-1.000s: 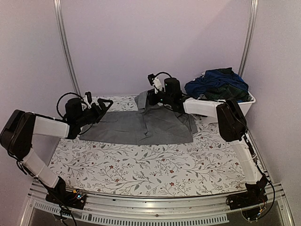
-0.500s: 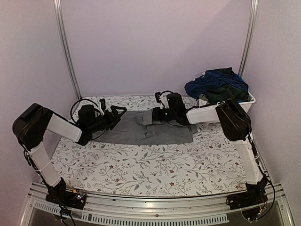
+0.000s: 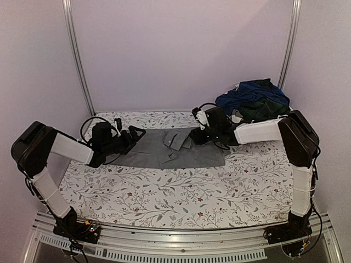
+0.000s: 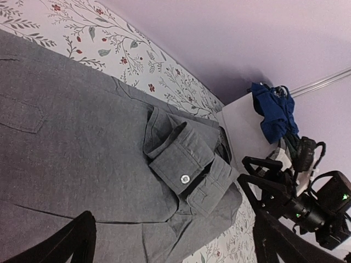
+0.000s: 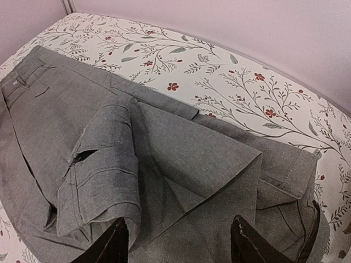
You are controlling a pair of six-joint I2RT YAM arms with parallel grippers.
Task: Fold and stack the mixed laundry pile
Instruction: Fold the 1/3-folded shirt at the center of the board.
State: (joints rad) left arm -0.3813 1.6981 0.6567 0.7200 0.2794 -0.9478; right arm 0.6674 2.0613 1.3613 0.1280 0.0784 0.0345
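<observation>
The grey woven-cloth garment (image 3: pixel 159 153), with its flap pockets, lies spread flat on the far part of the floral-printed cloth worktop (image 3: pixel 164 197). On its right part a buttoned grey cuff and sleeve (image 4: pixel 184 167) is laid back over the body in a rumpled heap, its edges not square with the garment's hem. Over the garment's right end hangs the right pincer (image 3: pixel 194 138); its wrist view shows the two fingers well apart, with cloth lying loose beneath them and nothing pinched. At the garment's left end the left pincer (image 3: pixel 136 136) hovers low, its fingers spread wide and empty. Beyond the garment's far right corner stands the white rectangular plastic bin (image 4: pixel 244 123), heaped with the crumpled navy blue cloth garment (image 3: pixel 251 93) and the dark green plaid cloth garment (image 3: pixel 264 109), neither of them folded. The step in hand looks to be the folding of the grey piece, with one sleeve turned in and the body not yet doubled over, so the task seems at an early stage. The next move probably calls for a fresh grip at an edge or corner of the grey piece, then an even carry across so that the loose sleeve does not slide out of the fold.
</observation>
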